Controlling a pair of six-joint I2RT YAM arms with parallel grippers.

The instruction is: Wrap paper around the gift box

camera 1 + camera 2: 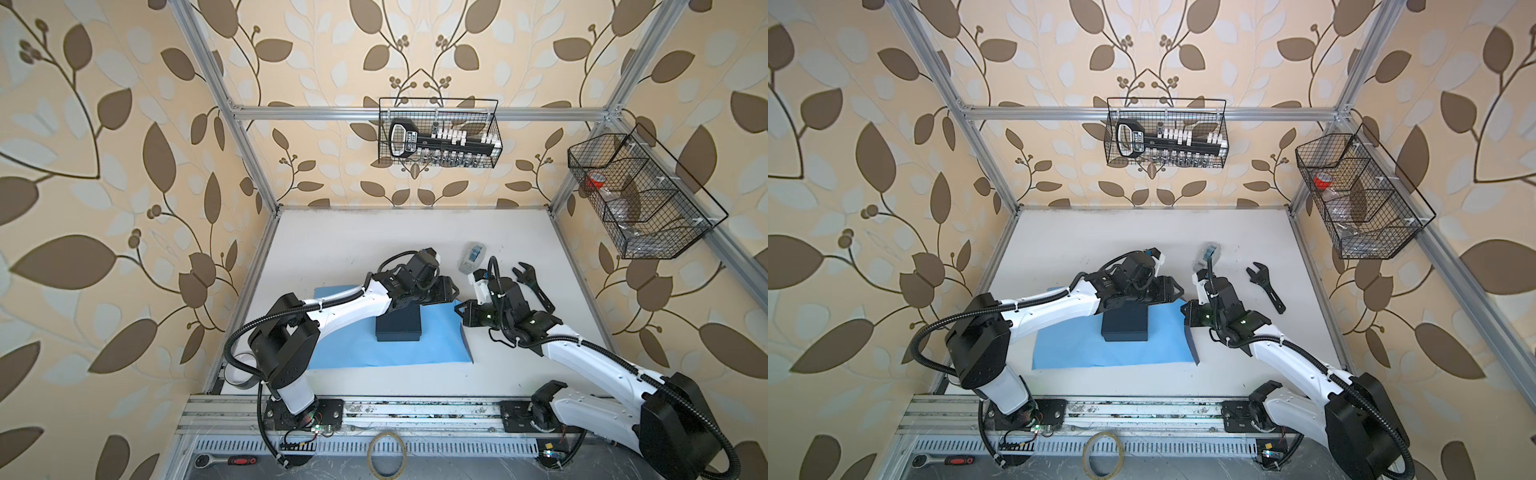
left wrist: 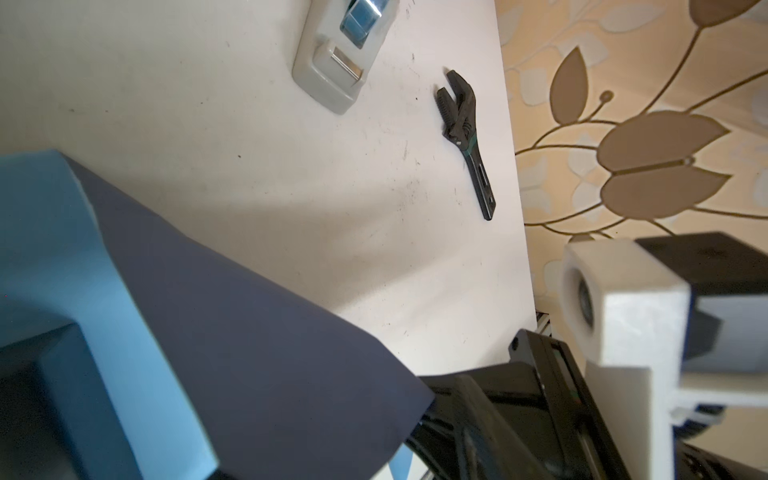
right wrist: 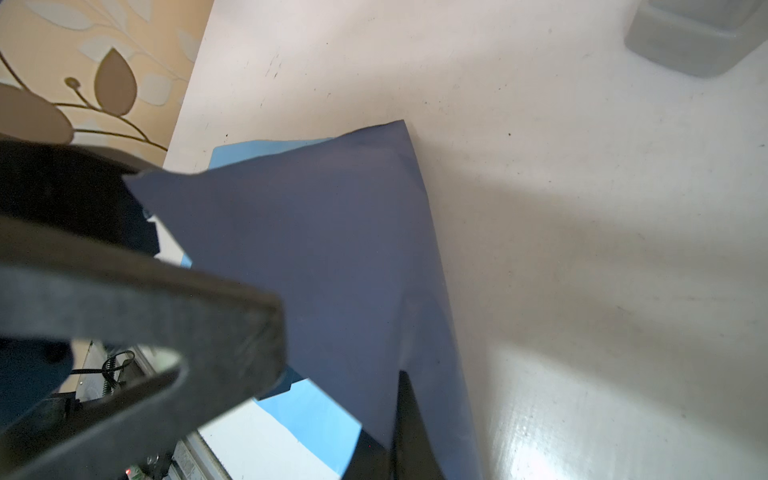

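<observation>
Near the gift box (image 1: 399,329), the right hand (image 1: 460,312) pinches the paper's (image 1: 353,353) raised edge.

Light was bright, even and diffuse. Soft arm shadows lay across the table (image 3: 540,124), with one glare patch in the right wrist view. Close to the lens, the paper (image 2: 249,332) was soft. Both top views bowed at the edges.
</observation>
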